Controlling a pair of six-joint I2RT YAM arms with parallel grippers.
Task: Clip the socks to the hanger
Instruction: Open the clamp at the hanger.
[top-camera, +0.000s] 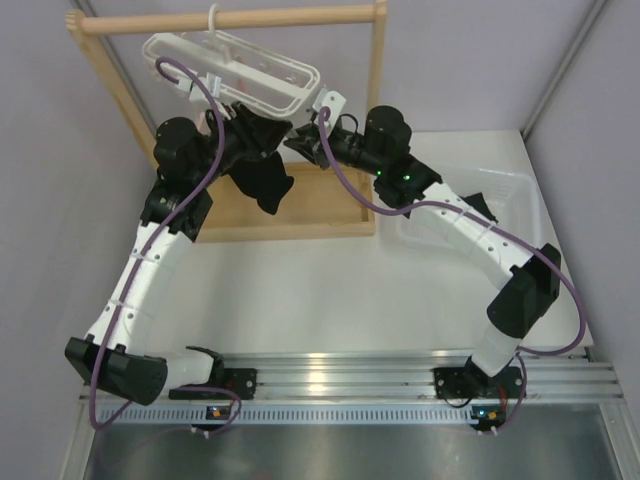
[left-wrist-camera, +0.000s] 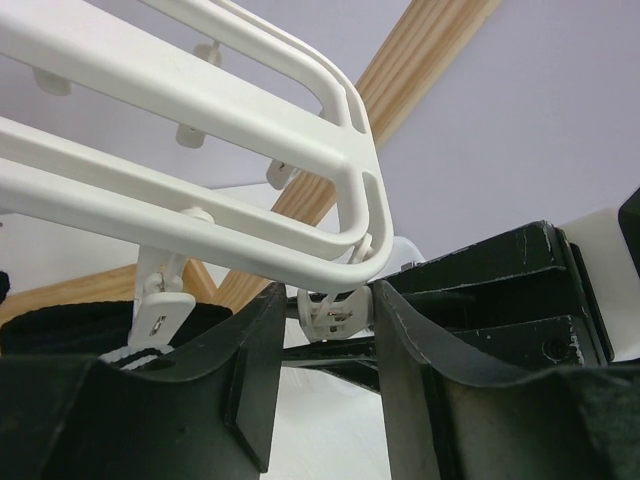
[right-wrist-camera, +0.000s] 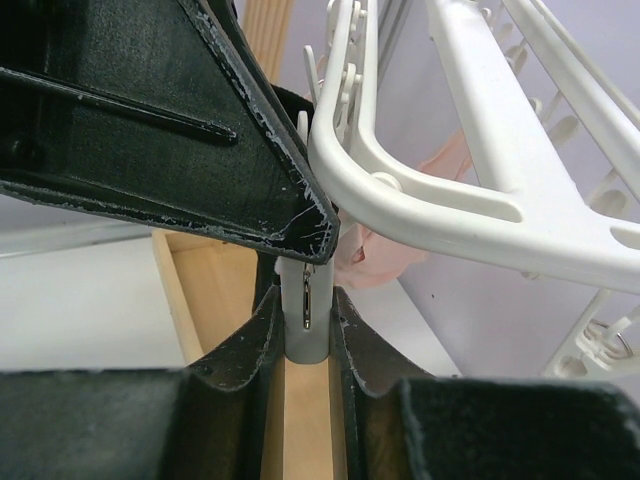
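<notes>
Wooden rack (top-camera: 310, 215) w/ top rod (top-camera: 225, 20), white hanger (top-camera: 235, 62) hooked on rod, tilted, black sock (top-camera: 262, 185) dangling under hanger's near edge, L gripper (top-camera: 250, 130) beside sock, R gripper (top-camera: 302, 138) by hanger's right end, clear tub (top-camera: 515, 190) at right on white table (top-camera: 330, 290)

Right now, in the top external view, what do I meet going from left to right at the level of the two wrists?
In order: wooden rack's left post → left arm's wrist → black sock → right arm's wrist → clear bin. The hanger overlaps several, so I leave it out.
</notes>
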